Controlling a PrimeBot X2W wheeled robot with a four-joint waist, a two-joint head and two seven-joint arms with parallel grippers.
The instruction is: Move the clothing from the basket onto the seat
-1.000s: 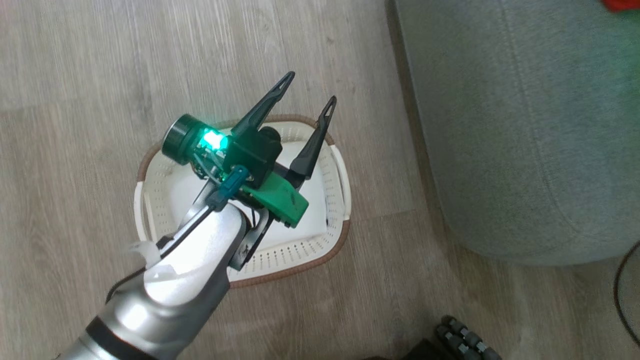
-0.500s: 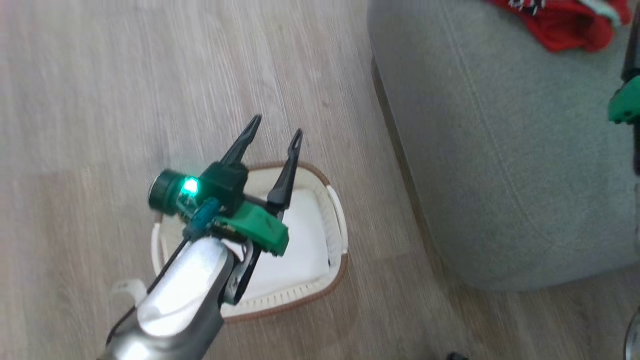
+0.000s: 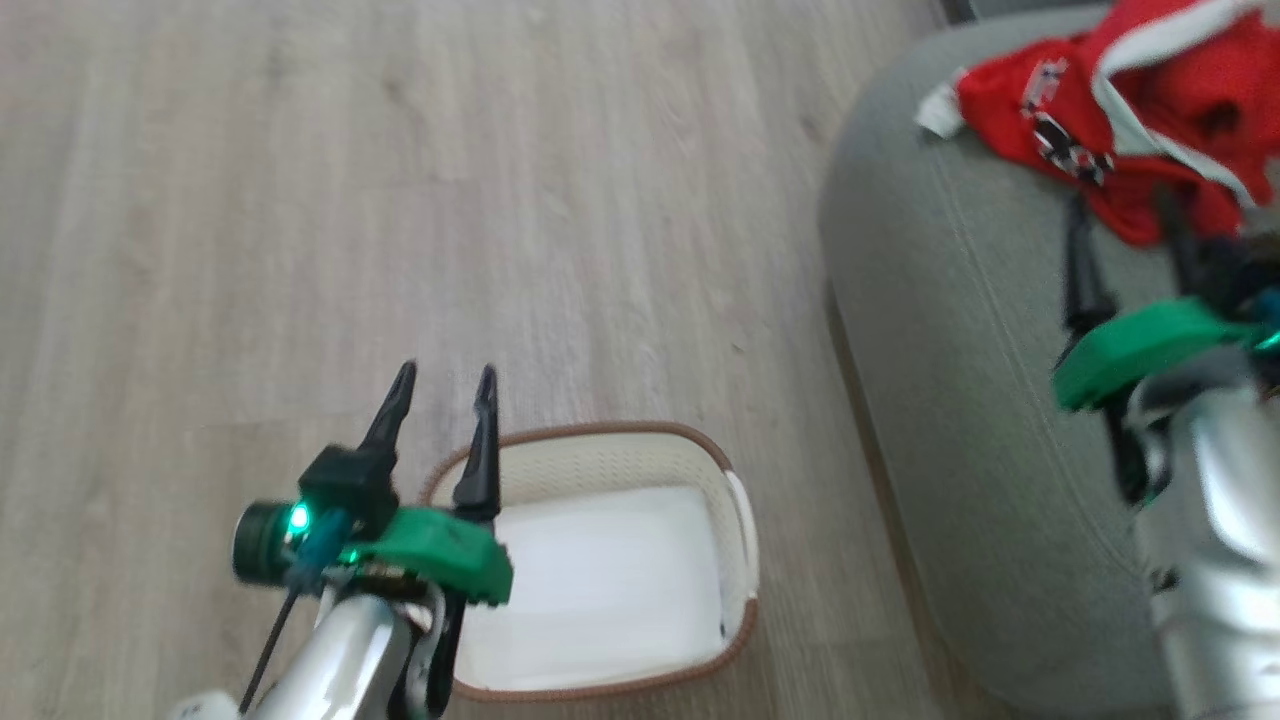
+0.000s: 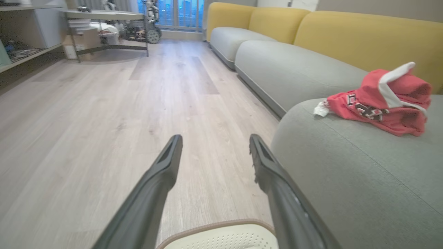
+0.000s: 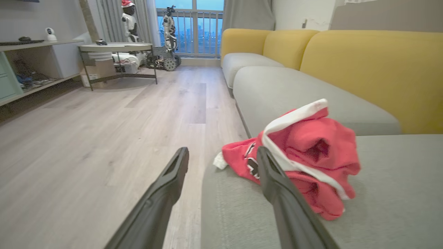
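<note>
The red clothing (image 3: 1110, 90) with white trim and black letters lies bunched on the grey-green seat (image 3: 950, 350), as the left wrist view (image 4: 380, 103) and the right wrist view (image 5: 311, 148) also show. On the floor beside the seat stands the cream basket (image 3: 600, 432), its white bottom bare. My left gripper (image 3: 446, 377) hangs open over the basket's left rim (image 4: 214, 224), its own fingers apart (image 4: 215, 138). My right gripper (image 3: 1120, 215), blurred, is above the seat just short of the clothing, open with nothing between its fingers (image 5: 222, 151).
Yellow back cushions (image 5: 373, 69) run along the sofa behind further grey seat cushions (image 4: 287, 65). Pale wood floor (image 3: 400, 200) stretches to the left. A round table (image 5: 116, 46), low shelving (image 5: 31, 65) and other robots by the window (image 5: 166, 24) stand far off.
The head camera has swung, bringing the clothing and my right gripper into view. Relative to the basket, my left gripper has drawn back from over its middle to its left rim.
</note>
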